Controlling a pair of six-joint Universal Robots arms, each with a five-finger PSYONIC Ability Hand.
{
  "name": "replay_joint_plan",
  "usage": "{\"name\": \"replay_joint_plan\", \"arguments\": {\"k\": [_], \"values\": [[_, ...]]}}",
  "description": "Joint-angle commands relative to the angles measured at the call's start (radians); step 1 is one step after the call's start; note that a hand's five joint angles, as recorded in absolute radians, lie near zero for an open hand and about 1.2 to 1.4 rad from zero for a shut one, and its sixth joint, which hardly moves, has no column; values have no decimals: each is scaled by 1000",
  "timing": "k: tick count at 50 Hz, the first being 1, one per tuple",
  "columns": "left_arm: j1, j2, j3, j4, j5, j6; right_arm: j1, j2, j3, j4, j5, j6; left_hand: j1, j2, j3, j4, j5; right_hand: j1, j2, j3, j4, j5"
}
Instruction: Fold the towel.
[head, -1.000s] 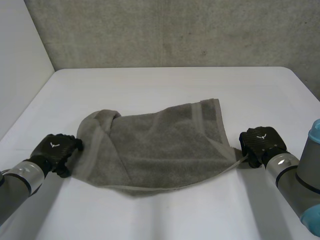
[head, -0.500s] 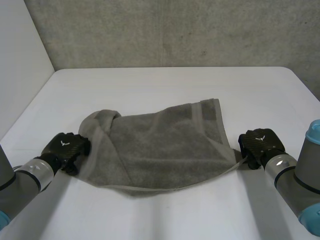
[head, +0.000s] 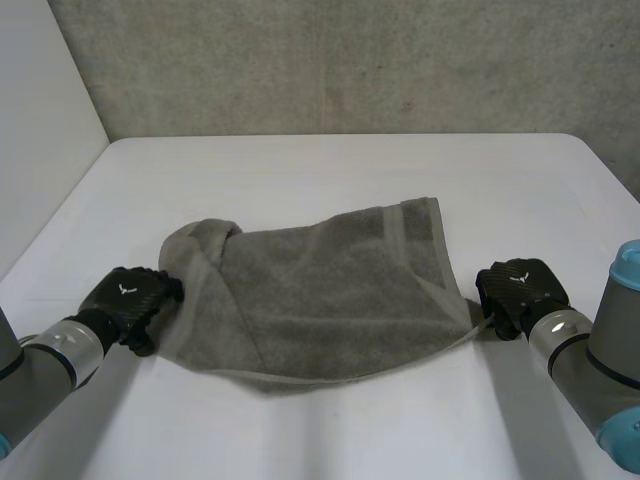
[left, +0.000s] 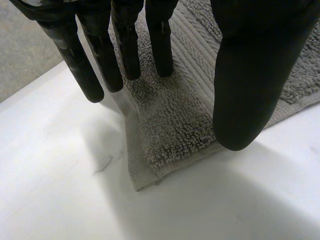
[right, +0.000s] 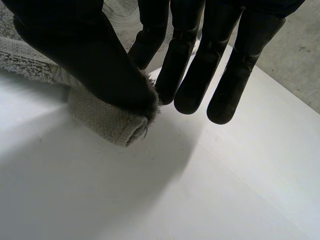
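Towel (head: 320, 300) lies rumpled in the middle of the frame on the white table (head: 330, 170) – not flat, w/ a bunched hump at its upper-left end and a seam band running down near its right side. Left hand (head: 130, 297) sits at lower left, right at the towel's left edge. From its own wrist cam the fingers (left: 127, 50) are straight and spread, two over the cloth by the near corner and two over bare table, thumb held well apart; so it's released, nothing grasped. Can't tell if the tips actually touch the pile. Right hand (head: 515, 290) is at lower right on the towel's pulled-out right corner. In its wrist cam the thumb (right: 85, 55) presses that rolled-up corner (right: 107, 122) against the nearest finger, the other fingers straight over the table – looks like a pinch on the corner, but a thin one. My read: the step is getting both near corners in hand before lifting to fold, approx. at the start. Risks: the right pinch holds only the rolled hem tip, so a quick lift could let it slip out; the left hand, half off the cloth, may close on the table or catch one layer only; and w/ the hump at upper left the fold would come out crooked unless the cloth gets stretched first.
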Motion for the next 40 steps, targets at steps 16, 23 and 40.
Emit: {"name": "replay_joint_plan", "arguments": {"k": [16, 23, 40], "values": [[-2, -70, 41, 6, -5, 0, 0, 14, -2, 0, 0, -1, 202, 204, 204, 205, 204, 3, 182, 182, 179, 184], [-4, -68, 55, 8, -6, 0, 0, 15, -3, 0, 0, -3, 372, 373, 373, 375, 374, 3, 182, 182, 179, 184], [-18, -80, 70, 8, -8, -5, 0, 17, -5, 0, 0, -3, 543, 544, 544, 545, 544, 3, 182, 182, 179, 184]]}}
